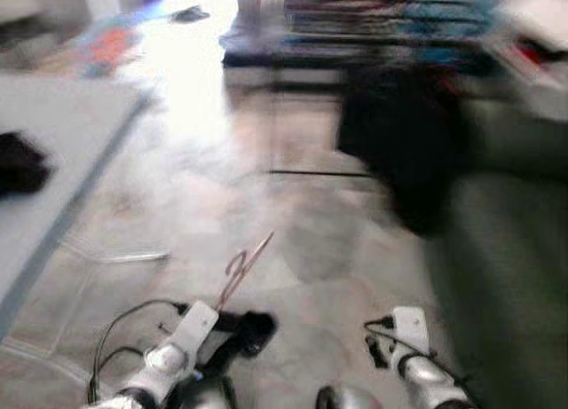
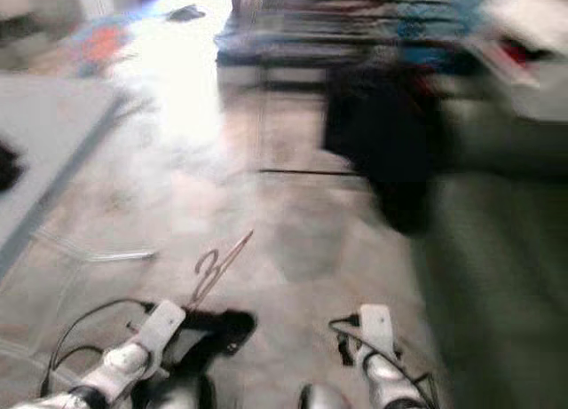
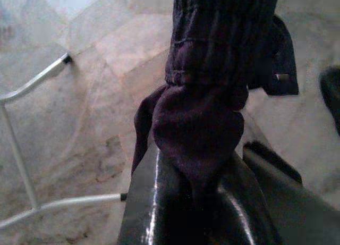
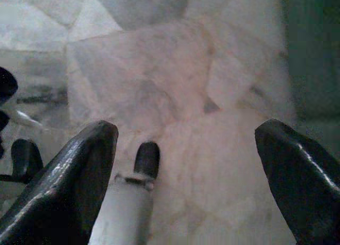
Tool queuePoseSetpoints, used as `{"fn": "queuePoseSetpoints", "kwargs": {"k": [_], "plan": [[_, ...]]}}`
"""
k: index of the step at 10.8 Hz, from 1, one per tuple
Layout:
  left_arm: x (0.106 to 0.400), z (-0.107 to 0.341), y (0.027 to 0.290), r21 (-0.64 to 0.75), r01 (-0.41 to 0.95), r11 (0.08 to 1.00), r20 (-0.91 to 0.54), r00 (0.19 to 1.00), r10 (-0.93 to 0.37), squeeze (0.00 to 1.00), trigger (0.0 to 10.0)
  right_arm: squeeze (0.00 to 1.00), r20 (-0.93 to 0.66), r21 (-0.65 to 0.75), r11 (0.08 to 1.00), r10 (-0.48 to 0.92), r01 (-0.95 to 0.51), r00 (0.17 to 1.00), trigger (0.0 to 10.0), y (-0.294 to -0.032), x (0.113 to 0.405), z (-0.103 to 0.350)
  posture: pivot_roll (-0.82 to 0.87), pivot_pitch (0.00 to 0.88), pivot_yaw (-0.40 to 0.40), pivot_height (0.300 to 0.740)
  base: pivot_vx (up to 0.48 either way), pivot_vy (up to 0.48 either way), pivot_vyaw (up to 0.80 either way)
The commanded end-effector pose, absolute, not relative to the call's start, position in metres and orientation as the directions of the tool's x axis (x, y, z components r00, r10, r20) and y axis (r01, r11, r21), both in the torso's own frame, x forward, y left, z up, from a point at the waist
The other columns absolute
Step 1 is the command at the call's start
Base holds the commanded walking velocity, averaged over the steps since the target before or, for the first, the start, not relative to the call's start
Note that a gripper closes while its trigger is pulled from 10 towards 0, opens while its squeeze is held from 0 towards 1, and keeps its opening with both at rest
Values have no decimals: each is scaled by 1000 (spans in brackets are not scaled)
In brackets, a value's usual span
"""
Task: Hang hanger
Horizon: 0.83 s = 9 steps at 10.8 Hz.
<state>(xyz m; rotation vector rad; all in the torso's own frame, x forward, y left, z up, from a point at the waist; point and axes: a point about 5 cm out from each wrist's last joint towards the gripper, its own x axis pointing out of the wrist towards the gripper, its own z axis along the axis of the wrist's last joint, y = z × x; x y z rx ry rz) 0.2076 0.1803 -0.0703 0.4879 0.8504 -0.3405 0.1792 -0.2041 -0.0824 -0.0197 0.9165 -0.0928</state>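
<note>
Both eye views are blurred by motion. A thin copper-coloured hanger hook [image 1: 241, 269] sticks up and forward from my left gripper [image 1: 247, 325], low on the left above the marble floor. In the left wrist view a dark purple garment [image 3: 212, 96] hangs bunched between the black fingers [image 3: 159, 213], and the left gripper [image 3: 196, 170] is shut on it. My right gripper [image 4: 186, 138] is open over bare floor tiles, nothing between its fingers [image 4: 79, 165]. The right arm [image 1: 417, 356] is low on the right.
A grey table [image 1: 62, 134] with a black item [image 1: 19, 163] stands at the left. A green sofa [image 1: 506, 276] runs along the right, with dark clothes hanging beside its far end. A thin metal floor frame [image 3: 21, 165] lies left of my left gripper. Blurred shelves [image 1: 382, 19] are at the back.
</note>
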Motion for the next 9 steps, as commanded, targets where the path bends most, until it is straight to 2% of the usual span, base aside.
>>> {"fn": "queuePoseSetpoints", "kwargs": {"k": [1, 9], "plan": [[208, -70, 178, 266, 466, 844, -774, 625, -101, 0, 10000, 0, -782, -63, 996, -87, 61, 617, 10000, -205, 187, -79, -82, 0, -10, 740, 0, 0, 0], [204, -72, 180, 268, 451, 851, -782, 618, -81, 0, 10000, 0, -782, -67, 998, -62, 16, 621, 10000, -199, 191, -78, -70, 0, -20, 740, 0, 0, 0]]}}
